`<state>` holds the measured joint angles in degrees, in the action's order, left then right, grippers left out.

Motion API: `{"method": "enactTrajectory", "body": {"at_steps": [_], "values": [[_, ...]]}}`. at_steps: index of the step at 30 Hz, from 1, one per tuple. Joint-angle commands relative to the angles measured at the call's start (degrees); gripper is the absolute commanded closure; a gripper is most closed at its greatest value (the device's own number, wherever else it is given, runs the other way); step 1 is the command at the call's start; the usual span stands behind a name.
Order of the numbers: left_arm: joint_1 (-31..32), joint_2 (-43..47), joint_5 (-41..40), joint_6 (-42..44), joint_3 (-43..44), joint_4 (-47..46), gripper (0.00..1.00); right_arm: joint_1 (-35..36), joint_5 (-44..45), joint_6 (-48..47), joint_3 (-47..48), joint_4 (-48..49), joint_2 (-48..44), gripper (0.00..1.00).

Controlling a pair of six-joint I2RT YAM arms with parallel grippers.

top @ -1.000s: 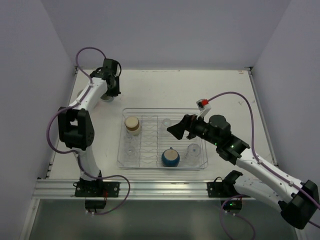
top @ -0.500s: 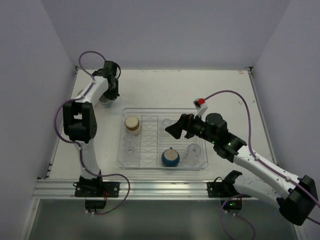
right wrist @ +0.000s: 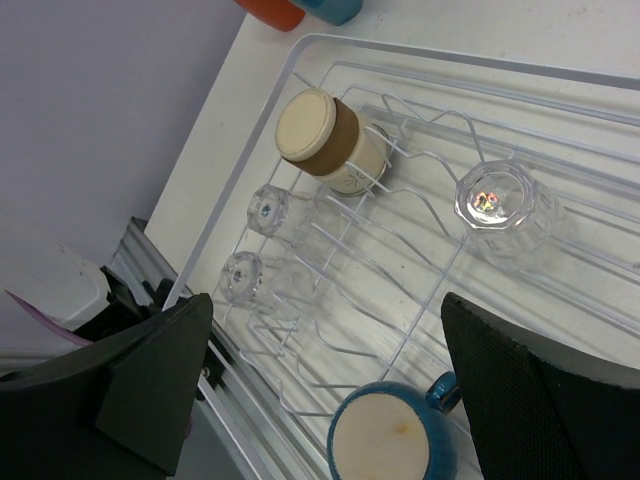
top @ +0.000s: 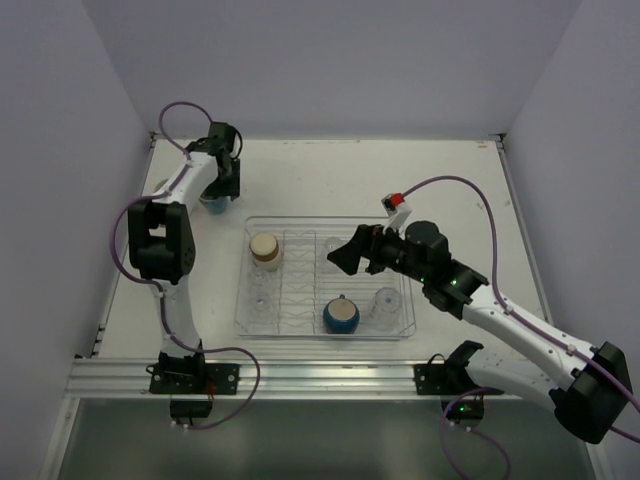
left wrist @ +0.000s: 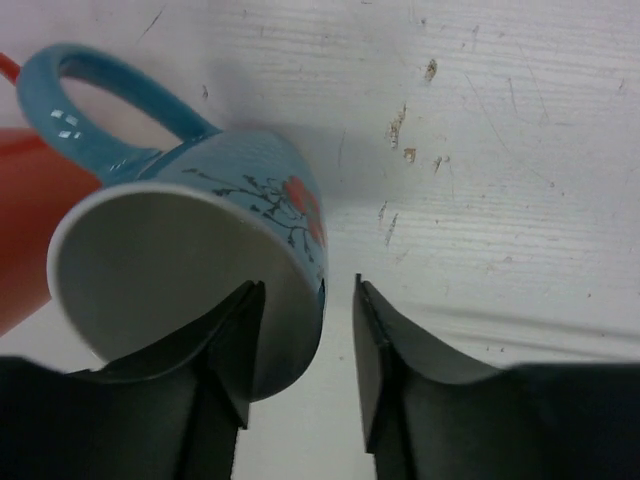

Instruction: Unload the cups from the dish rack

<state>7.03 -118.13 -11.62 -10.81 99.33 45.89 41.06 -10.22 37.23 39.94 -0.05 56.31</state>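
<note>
**Top view.** We see the dish rack [top: 243,300] at the centre of the table [top: 420,170]. The left gripper [top: 214,198] points down at the table's 10 o'clock corner, outside the rack. The light blue mug [top: 212,206] sits on the table there.

**Left wrist view.** The jaws straddle the mug's wall at a narrow spread. One finger [left wrist: 235,350] lies inside the mug with a gap to its inner wall. The other finger [left wrist: 385,380] stands outside, with a sliver of bare table between it and the mug, so we read no clamp. The mug's handle points to 11 o'clock in this view. The orange mug [left wrist: 20,230] is just beside it at 9 o'clock; we cannot tell whether the two touch.

**Right arm.** The right gripper [top: 345,258] hovers over the middle of the rack, jaws spread wide with nothing between them. In the right wrist view its fingers sit at the lower corners of the frame.

**In the rack.**
- The tan-cream cup [top: 265,248] is at 10 o'clock, leaning among the wire dividers [right wrist: 420,230].
- The dark blue round cup [top: 341,316] is at 6 o'clock.
- The clear tumblers [top: 386,300] are at 4, 12 and 8 o'clock, with two at the last, close side by side.
</note>
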Motion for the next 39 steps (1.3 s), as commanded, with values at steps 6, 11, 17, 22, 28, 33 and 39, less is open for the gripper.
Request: {"method": "enactTrajectory", "body": {"at_steps": [6,11,17,22,28,33,39], "values": [[-0.3,4.7,-4.9,0.2,-0.1,-2.7,0.38,0.5,0.8,-2.3,4.9,-2.8,0.6,0.01],[-0.4,9.0,-5.0,-0.4,-1.5,-4.4,0.28,0.5,2.3,-4.4,6.3,-5.7,1.0,0.01],[-0.4,13.7,-5.3,-1.1,-1.7,-6.1,0.10,0.5,7.4,-6.6,4.7,-12.9,-1.6,0.01],[-0.3,18.9,-1.0,-2.4,-2.9,-8.7,0.04,0.6,10.1,-6.3,2.4,-19.3,-6.9,0.01],[2.4,31.8,13.1,-5.9,-9.9,-15.7,0.02,1.0,16.1,-4.8,0.0,-30.5,-12.1,0.04],[6.9,48.5,27.8,-10.9,-27.0,-30.0,0.02,2.6,17.3,-2.3,1.2,-36.3,-12.8,0.11],[11.6,63.6,35.3,-11.4,-42.9,-34.0,0.02,5.4,23.4,1.4,4.5,-45.3,-10.4,0.08]]}}
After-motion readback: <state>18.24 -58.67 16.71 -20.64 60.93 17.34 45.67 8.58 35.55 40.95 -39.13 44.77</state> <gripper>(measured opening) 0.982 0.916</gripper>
